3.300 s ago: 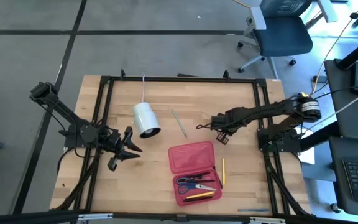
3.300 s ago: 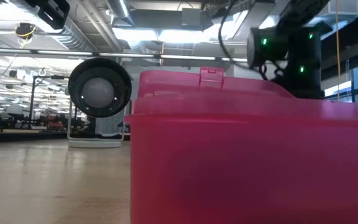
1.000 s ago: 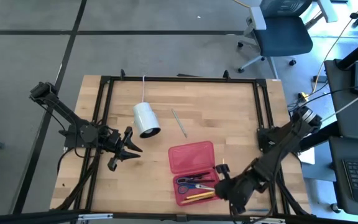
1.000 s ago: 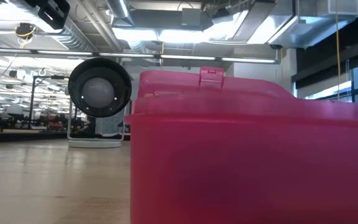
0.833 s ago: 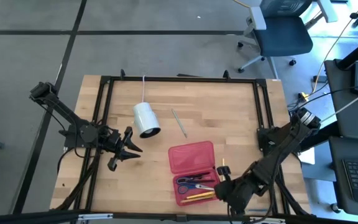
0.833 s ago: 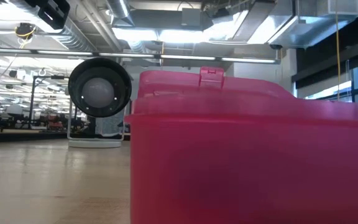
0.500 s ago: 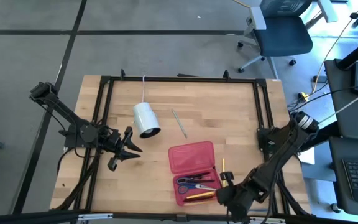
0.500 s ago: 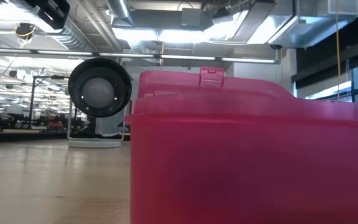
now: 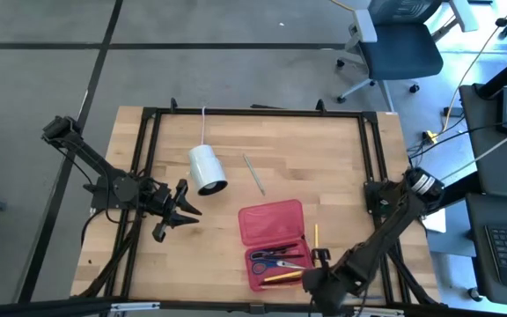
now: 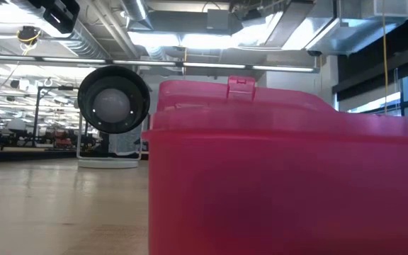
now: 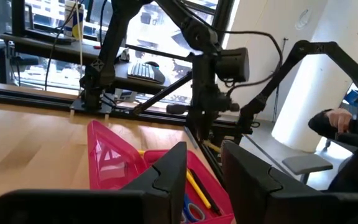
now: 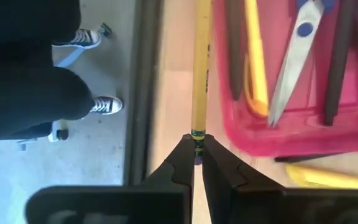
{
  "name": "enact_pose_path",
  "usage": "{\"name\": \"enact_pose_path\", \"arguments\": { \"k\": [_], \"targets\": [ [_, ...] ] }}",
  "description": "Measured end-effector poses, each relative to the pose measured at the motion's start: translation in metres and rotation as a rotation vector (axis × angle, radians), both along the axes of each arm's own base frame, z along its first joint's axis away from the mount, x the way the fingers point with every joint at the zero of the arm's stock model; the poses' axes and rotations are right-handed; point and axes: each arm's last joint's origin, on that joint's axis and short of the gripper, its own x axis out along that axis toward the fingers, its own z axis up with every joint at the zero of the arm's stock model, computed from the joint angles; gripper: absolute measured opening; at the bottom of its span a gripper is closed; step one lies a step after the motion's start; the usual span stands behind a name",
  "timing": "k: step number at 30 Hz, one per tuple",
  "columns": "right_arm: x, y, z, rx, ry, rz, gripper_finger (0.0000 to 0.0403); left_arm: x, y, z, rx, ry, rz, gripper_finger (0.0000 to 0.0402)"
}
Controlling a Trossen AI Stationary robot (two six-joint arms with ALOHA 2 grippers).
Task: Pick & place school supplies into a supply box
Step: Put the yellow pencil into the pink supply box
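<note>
A flat red translucent supply box point(image 9: 275, 244) with rounded corners lies open near the front edge of the pale wooden table point(image 9: 306, 167), its hinged lid laid back. The tray holds blue-handled scissors point(image 9: 275, 261), a yellow pencil point(image 9: 282, 277) and dark pens point(image 12: 335, 56). One more yellow pencil point(image 9: 316, 236) lies on the wood just beside the box's right wall, and a thin green pencil point(image 9: 253, 173) rests well apart, toward the table's middle, near a smooth white cylinder point(image 9: 207, 169) trailing a cord.

The right gripper point(image 9: 318, 257) holds another yellow pencil in the air along the box's front edge, its two dark fingers point(image 12: 180, 160) pinched together on the pencil's eraser tip beside the box's corner. The left gripper point(image 9: 180, 211) waits at the table's left side, fingers partly apart and holding nothing. A person's dark sleeve and hand point(image 11: 337, 118) show beyond the table.
</note>
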Motion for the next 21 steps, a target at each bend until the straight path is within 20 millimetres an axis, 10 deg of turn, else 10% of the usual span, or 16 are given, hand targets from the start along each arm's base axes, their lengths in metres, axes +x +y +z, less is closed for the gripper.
{"name": "enact_pose_path", "arguments": {
  "k": [21],
  "targets": [
    [0.037,-0.046,-0.037,-0.106,0.217,-0.219,0.0022,0.000,0.000,0.000,0.000,0.000,0.008,0.0091]
  ]
}}
